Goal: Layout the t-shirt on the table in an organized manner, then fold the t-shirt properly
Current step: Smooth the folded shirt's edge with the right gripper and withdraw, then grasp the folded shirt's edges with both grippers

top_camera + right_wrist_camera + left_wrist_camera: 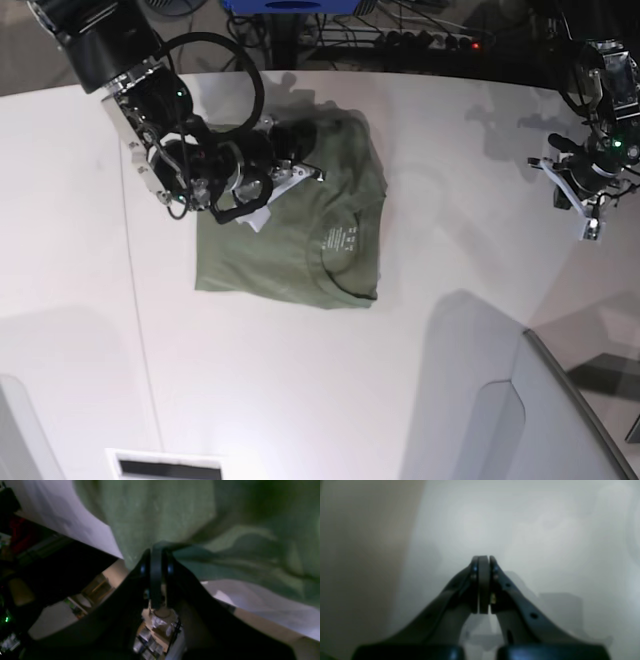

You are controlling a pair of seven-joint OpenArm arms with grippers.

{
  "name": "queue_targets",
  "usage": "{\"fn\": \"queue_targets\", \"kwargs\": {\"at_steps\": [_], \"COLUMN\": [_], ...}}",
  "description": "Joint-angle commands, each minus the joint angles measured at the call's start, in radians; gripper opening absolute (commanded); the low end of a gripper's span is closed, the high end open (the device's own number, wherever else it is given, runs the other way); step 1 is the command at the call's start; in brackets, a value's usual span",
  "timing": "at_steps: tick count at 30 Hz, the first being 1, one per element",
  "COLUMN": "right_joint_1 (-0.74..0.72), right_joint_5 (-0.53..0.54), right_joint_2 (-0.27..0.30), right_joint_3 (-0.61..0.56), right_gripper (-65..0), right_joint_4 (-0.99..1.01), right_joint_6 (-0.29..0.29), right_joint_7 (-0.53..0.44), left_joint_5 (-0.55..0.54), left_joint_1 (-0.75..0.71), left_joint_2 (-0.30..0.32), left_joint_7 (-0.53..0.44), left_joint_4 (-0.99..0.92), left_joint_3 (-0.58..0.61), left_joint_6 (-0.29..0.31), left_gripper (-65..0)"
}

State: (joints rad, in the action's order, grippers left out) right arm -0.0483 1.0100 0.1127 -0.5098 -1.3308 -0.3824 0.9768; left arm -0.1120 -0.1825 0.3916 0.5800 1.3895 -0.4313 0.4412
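The olive-green t-shirt lies left of the middle of the white table, its round neckline and white label facing up. My right gripper hangs over the shirt's far left part. In the right wrist view this gripper is shut on a raised fold of the t-shirt, and the cloth drapes away from its tips. My left gripper sits far off at the table's right side. It is shut with nothing in it, over the bare table.
A grey translucent panel stands at the near right corner. Cables and a power strip run behind the table's far edge. A thin seam line crosses the tabletop at the left. The table's edge shows in the right wrist view.
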Motion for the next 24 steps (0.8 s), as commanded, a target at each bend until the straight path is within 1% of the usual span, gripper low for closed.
{"fn": "queue_targets", "kwargs": {"at_steps": [1,4,7,8,9,11,13,15,16,17,19,21,22,23,24], "right_joint_1": [-0.014,-0.025,-0.017,-0.012,-0.006,0.0,0.029,0.043,0.051,0.058,0.061,0.061,0.061,0.063,0.066], "right_joint_5": [0.01,0.011,0.011,0.013,0.013,0.013,0.013,0.007,0.005,0.005,0.01,0.011,0.011,0.01,0.007], "right_joint_2": [0.002,0.006,0.018,0.034,0.045,0.055,0.071,0.075,0.078,0.094,0.124,0.161,0.175,0.184,0.19], "right_joint_3": [0.003,0.003,0.009,0.01,0.012,0.049,0.136,0.221,0.265,0.305,0.351,0.36,0.362,0.362,0.362], "right_gripper": [-62.3,-62.3,-62.3,-62.3,-62.3,-62.3,-62.3,-62.3,-62.3,-62.3,-62.3,-62.3,-62.3,-62.3,-62.3], "right_joint_4": [0.004,0.018,-0.106,-0.155,-0.203,-0.281,-0.333,-0.353,-0.355,-0.359,-0.361,-0.361,-0.361,-0.361,-0.359], "right_joint_6": [0.004,0.004,-0.003,-0.005,-0.005,-0.005,-0.003,0.003,0.004,0.004,0.018,0.066,0.086,0.102,0.115], "right_joint_7": [-0.003,-0.009,-0.005,0.011,0.02,0.032,0.026,0.024,0.027,0.026,0.029,0.024,0.024,0.024,0.024], "left_joint_5": [-0.007,-0.007,-0.016,-0.016,-0.016,-0.018,-0.018,-0.019,-0.022,-0.047,-0.15,-0.289,-0.368,-0.45,-0.512], "left_joint_1": [0.024,0.025,0.025,0.025,0.025,0.025,0.025,0.025,0.028,0.042,0.065,0.07,0.076,0.087,0.094], "left_joint_2": [0.019,0.008,-0.03,-0.046,-0.062,-0.104,-0.156,-0.207,-0.23,-0.259,-0.29,-0.291,-0.291,-0.288,-0.277], "left_joint_7": [-0.018,-0.016,-0.008,0.019,0.062,0.146,0.212,0.262,0.282,0.303,0.344,0.363,0.363,0.363,0.363], "left_joint_4": [0.017,0.024,0.044,0.063,0.089,0.158,0.242,0.299,0.314,0.321,0.294,0.233,0.199,0.156,0.112], "left_joint_3": [-0.007,-0.005,-0.005,-0.005,-0.005,-0.007,-0.013,-0.013,-0.011,-0.011,-0.016,-0.016,-0.016,-0.016,-0.013], "left_joint_6": [-0.005,-0.002,0.001,0.005,0.026,0.113,0.199,0.253,0.257,0.257,0.257,0.257,0.257,0.257,0.257], "left_gripper": [-65.0,-65.0,-65.0,-65.0,-65.0,-65.0,-65.0,-65.0,-65.0,-65.0,-65.0,-44.1,-32.7,-22.7,-15.6]}}
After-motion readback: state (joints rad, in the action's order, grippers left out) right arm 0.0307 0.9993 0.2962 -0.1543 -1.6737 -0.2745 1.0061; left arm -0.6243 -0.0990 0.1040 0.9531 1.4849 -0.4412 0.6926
